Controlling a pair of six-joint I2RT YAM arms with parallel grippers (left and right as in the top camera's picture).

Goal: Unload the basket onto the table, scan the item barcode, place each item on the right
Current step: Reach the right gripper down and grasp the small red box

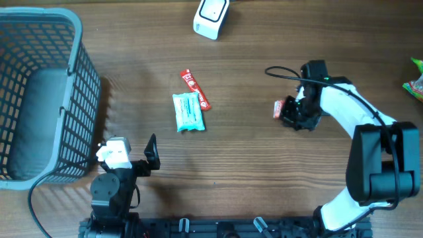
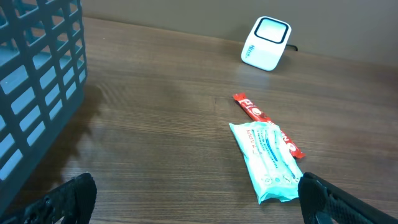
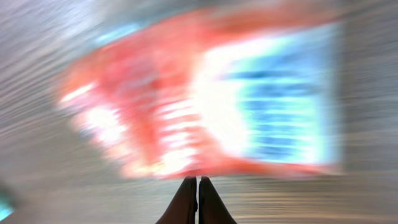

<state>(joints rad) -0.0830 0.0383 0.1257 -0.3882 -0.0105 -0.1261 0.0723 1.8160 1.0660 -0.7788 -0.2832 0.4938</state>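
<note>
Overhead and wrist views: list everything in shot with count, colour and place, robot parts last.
basket: one, grey-blue, left edge of the table
scanner: one, white, far edge, centre
stick packet: one, red, mid-table, partly under the teal packet
teal packet: one, light teal, mid-table
red packet: one, red with a pale panel, at the right gripper's tips, blurred in the wrist view
green packet: one, green, right edge, cut off by the frame
table: one, brown wood
left gripper: one, black, open, near the basket, holding nothing
right gripper: one, black, shut, holding nothing
</note>
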